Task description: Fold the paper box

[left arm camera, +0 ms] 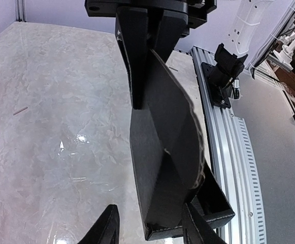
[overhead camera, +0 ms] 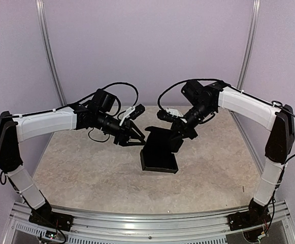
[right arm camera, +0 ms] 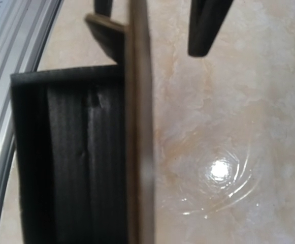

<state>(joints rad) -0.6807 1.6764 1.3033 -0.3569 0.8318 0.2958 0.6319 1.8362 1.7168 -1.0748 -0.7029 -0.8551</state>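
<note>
The paper box (overhead camera: 160, 150) sits at the middle of the table (overhead camera: 76, 173), tilted, its tray-like lower end toward the bottom of the top view. Whether that end touches the surface is hard to tell. The right gripper (overhead camera: 177, 135) is clamped on the box's upper panel. The left gripper (overhead camera: 137, 135) has its fingers (left arm camera: 106, 229) apart on either side of an edge of the box's upper part, and contact cannot be judged.

Along the right of the left wrist view run the aluminium rail (left arm camera: 228, 152) and an arm base (left arm camera: 223, 71). A small sliver (left arm camera: 20, 110) lies at the left. White tags (overhead camera: 132, 111) on the grippers are too small to read. In the right wrist view a blurred panel edge fills the centre and hides that gripper's own fingers.
</note>
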